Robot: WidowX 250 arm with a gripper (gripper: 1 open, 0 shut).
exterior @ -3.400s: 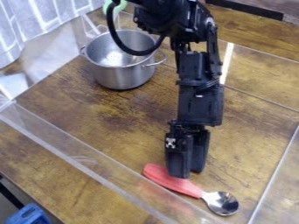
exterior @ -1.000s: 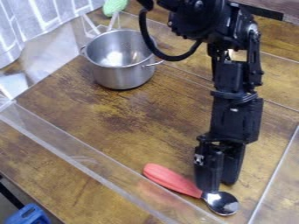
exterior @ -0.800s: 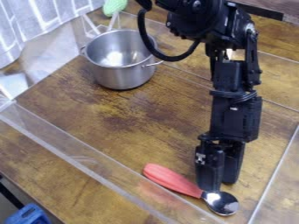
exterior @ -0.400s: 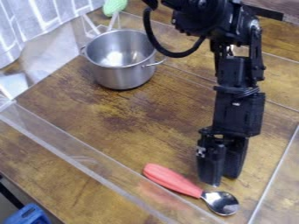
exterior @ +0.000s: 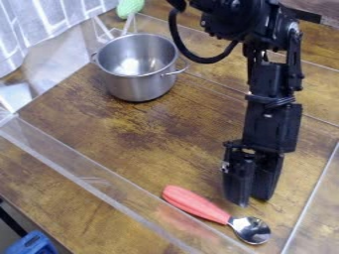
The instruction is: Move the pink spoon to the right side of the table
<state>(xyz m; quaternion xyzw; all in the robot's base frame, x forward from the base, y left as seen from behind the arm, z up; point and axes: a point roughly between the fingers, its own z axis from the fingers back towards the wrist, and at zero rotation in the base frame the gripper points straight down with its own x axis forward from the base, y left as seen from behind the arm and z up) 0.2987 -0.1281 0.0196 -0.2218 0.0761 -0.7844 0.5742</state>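
Note:
The pink spoon (exterior: 212, 211) lies flat on the table (exterior: 119, 134) near the front right edge, its red-pink handle pointing left and its shiny metal bowl (exterior: 252, 230) at the right. My gripper (exterior: 244, 196) hangs straight down from the black arm, just above and behind the spoon's bowl end, with a small gap to the spoon. Its dark fingers hold nothing; whether they are open or shut does not show.
A steel pot (exterior: 137, 63) stands at the back left. Clear acrylic walls (exterior: 93, 179) edge the front and left. A white cloth (exterior: 47, 30) lies behind the left wall. A green object (exterior: 130, 7) shows behind the pot.
The gripper has moved right from over the spoon's handle to its bowl end, then lifted slightly. The spoon has stayed in place.

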